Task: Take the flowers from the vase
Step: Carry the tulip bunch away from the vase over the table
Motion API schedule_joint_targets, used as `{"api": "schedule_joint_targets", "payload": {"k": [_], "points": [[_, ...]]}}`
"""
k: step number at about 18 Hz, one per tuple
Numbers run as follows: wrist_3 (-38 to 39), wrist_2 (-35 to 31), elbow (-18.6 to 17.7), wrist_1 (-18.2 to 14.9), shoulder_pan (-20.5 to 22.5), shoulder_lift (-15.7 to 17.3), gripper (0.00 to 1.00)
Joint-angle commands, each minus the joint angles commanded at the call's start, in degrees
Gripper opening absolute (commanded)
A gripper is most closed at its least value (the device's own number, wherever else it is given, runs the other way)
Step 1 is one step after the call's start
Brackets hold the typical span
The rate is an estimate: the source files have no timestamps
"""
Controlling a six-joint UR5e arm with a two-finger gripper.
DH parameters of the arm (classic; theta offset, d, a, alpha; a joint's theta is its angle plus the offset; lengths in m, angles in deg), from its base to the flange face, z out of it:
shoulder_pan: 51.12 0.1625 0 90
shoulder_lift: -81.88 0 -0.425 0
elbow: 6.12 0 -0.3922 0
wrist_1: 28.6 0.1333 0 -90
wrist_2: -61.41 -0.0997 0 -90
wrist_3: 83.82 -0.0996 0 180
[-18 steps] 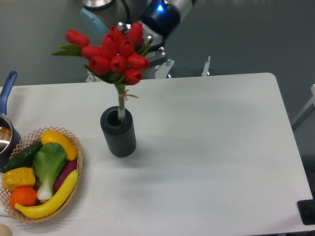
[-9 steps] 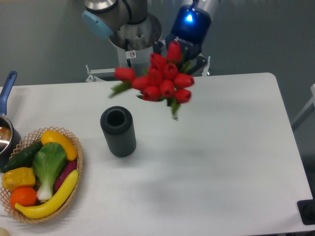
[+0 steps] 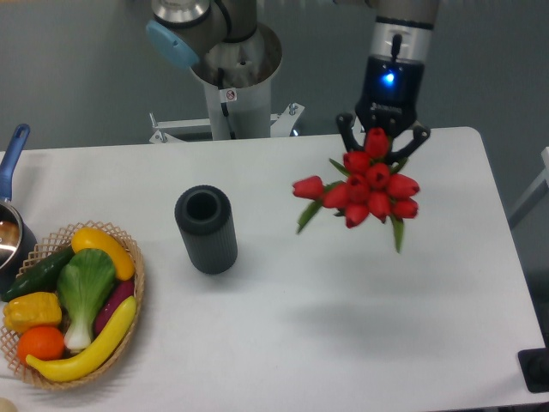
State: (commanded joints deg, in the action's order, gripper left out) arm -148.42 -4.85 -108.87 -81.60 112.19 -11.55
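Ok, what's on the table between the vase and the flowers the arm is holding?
Nothing: in the camera view, only bare white table lies between the vase and the flowers held aloft to its right.

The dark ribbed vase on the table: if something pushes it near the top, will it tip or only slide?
The vase probably tips rather than slides: it stands upright and is taller than wide. Its mouth shows empty, so it is likely light. Once down, the round body may roll across the table.
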Motion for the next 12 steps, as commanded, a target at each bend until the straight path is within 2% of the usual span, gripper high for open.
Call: {"api": "schedule_joint_targets", "payload": {"k": [2, 6, 9, 12], "points": [[0.09, -1.85, 1.32, -0.61, -1.67, -0.79, 0.0], [0.09, -8.69, 1.76, -2.37, -5.45, -2.11, 0.0], [0.0, -15.11, 2.02, -3.95, -8.61, -4.21, 0.0], [0.17, -18.99, 2.73, -3.96, -11.07, -6.67, 0.0]]}}
